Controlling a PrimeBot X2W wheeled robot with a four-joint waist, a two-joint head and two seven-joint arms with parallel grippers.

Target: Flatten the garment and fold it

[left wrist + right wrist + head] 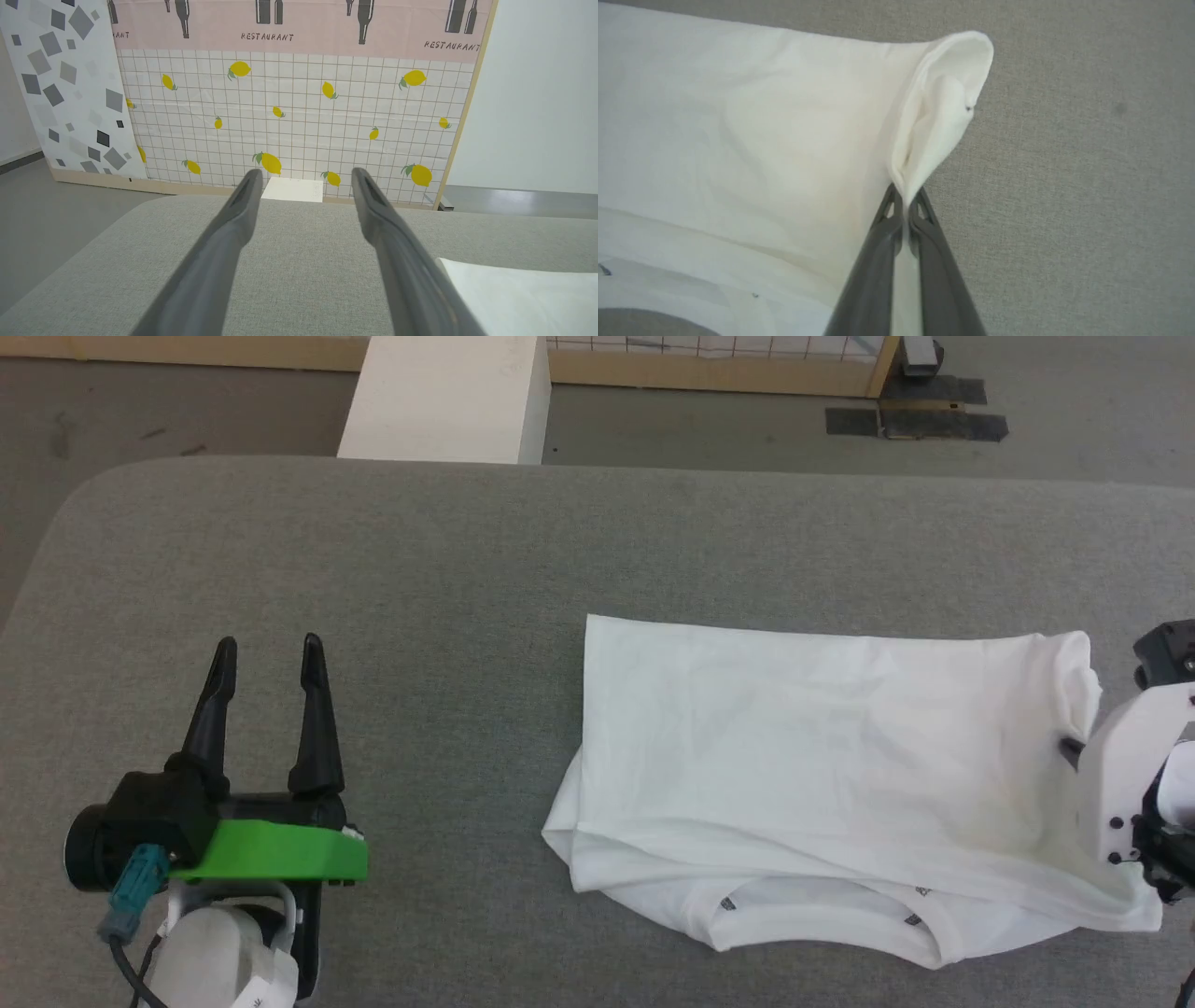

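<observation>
Pinching the garment's right edge: state of the scene

Garment [822, 756]: white T-shirt, lying on the grey table [467, 551], right of centre in the head view. It is folded over into a broad rectangle of more than one layer. The far edge runs straight. The neckline, with small dark stitch marks, shows at the near edge under the top layer. The left side is slightly bunched at the near corner.

Right gripper [903, 198]: jaws closed on the shirt's right edge, with a thin strip of white cloth between the two dark fingers. Just beyond the fingertips the fabric rises into a rounded, puckered loop. In the head view the white wrist housing sits over the shirt's right end.

Left gripper [269, 644]: fingers spread wide, nothing between them. It is over bare table, well apart from the shirt and to its left. In the left wrist view only a corner of the shirt enters at lower right.

Surroundings: a white box [448, 401] stands against the table's far edge. Behind it is a lemon-print panel [299, 116] on a grey floor [1074, 439].
</observation>
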